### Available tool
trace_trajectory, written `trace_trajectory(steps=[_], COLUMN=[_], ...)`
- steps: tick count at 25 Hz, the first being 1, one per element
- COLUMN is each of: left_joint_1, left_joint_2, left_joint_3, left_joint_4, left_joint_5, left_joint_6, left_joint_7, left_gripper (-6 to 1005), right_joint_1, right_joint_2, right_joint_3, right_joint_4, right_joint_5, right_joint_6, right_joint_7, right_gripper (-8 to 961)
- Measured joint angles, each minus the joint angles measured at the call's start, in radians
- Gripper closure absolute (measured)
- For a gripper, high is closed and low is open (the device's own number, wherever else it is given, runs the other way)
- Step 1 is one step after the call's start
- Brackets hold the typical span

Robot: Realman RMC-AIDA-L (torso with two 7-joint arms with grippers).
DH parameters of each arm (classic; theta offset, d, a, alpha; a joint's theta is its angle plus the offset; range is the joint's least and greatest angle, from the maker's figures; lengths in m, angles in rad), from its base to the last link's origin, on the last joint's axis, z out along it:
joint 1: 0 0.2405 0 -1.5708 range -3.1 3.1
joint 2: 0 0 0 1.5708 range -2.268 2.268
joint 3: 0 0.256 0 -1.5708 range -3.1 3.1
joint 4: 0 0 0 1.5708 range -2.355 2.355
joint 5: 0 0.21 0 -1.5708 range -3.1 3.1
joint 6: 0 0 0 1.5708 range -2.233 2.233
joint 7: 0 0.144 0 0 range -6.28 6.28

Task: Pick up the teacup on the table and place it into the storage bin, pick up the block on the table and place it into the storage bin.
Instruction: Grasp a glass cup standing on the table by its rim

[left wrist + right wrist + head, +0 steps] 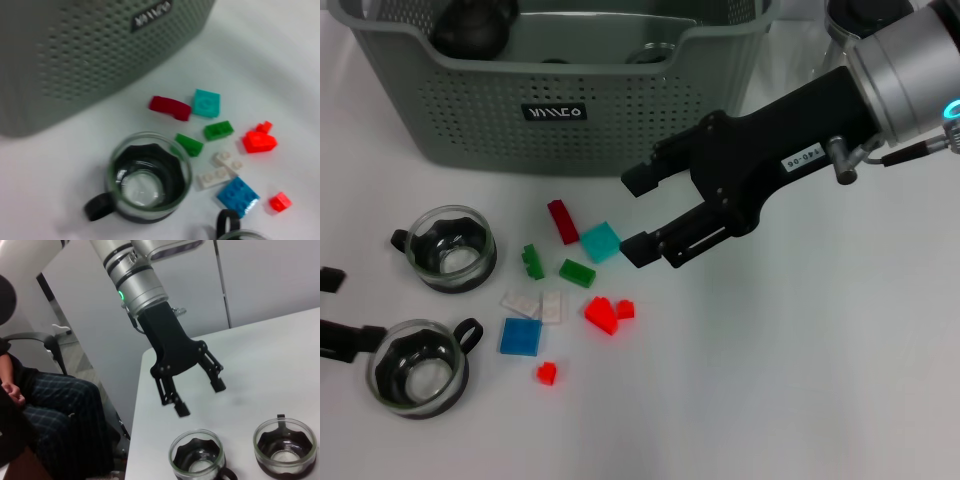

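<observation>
The grey-green storage bin [470,110] [75,60] stands at the back of the white table. In front of it on the left sit two glass teacups with black handles, one farther [450,248] [149,177] and one nearer [417,368] [197,457]. Several small blocks lie to their right, among them a teal one [600,241] [206,103], a dark red one [562,221] and a blue one [520,336]. My right gripper [640,213] hangs open and empty well above the table, to the right of the teal block. Beside the nearer teacup, at the table's left edge, is my open left gripper [332,310] [200,398].
Inside the bin lie a dark round object [470,25] and a glass item [650,50]. A glass vessel [835,25] stands to the bin's right. In the right wrist view a person [45,405] sits beyond the table's edge. Bare table lies to the right of the blocks.
</observation>
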State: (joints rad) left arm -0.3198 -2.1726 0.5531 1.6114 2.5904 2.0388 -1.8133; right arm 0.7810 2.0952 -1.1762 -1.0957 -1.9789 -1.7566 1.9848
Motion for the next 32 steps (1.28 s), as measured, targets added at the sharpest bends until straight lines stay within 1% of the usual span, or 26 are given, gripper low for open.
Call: trace_trajectory(steps=[1, 2, 3, 5, 10, 16, 20, 26, 32], left_joint_1=[-0.002, -0.004, -0.005, -0.007, -0.021, -0.028, -0.032, -0.033, -0.028], left_joint_2=[0.0, 0.0, 0.001, 0.002, 0.002, 0.001, 0.001, 0.002, -0.001], left_joint_3=[0.025, 0.078, 0.113, 0.17, 0.267, 0.361, 0.405, 0.492, 0.532], left_joint_4=[0.004, 0.007, 0.007, 0.008, -0.001, -0.048, -0.07, -0.123, -0.142], left_joint_5=[0.002, 0.004, 0.007, 0.019, 0.085, 0.157, 0.172, 0.195, 0.202], left_joint_6=[0.0, -0.003, -0.01, -0.027, -0.073, -0.12, -0.138, -0.204, -0.245], left_joint_7=[-0.021, -0.072, -0.106, -0.157, -0.224, -0.26, -0.278, -0.314, -0.324], left_gripper=[164, 164, 165, 165, 166, 168, 169, 170, 172], right_joint_1=[0.006, 0.011, 0.014, 0.022, 0.029, 0.029, 0.035, 0.037, 0.037], right_joint_2=[0.0, 0.0, 0.0, 0.0, 0.0, -0.002, -0.001, 0.0, 0.0], right_joint_3=[0.0, 0.0, 0.0, 0.0, 0.0, 0.001, 0.0, -0.001, -0.002], right_joint_4=[0.01, 0.019, 0.026, 0.039, 0.056, 0.09, 0.106, 0.107, 0.108], right_joint_5=[-0.005, -0.01, -0.015, -0.024, -0.032, -0.038, -0.052, -0.058, -0.058], right_joint_6=[0.006, 0.011, 0.016, 0.022, 0.033, 0.056, 0.067, 0.079, 0.087], right_joint_7=[-0.005, -0.009, -0.013, -0.02, -0.032, -0.051, -0.056, -0.057, -0.057], right_gripper=[100, 100, 100, 100, 100, 101, 101, 99, 99])
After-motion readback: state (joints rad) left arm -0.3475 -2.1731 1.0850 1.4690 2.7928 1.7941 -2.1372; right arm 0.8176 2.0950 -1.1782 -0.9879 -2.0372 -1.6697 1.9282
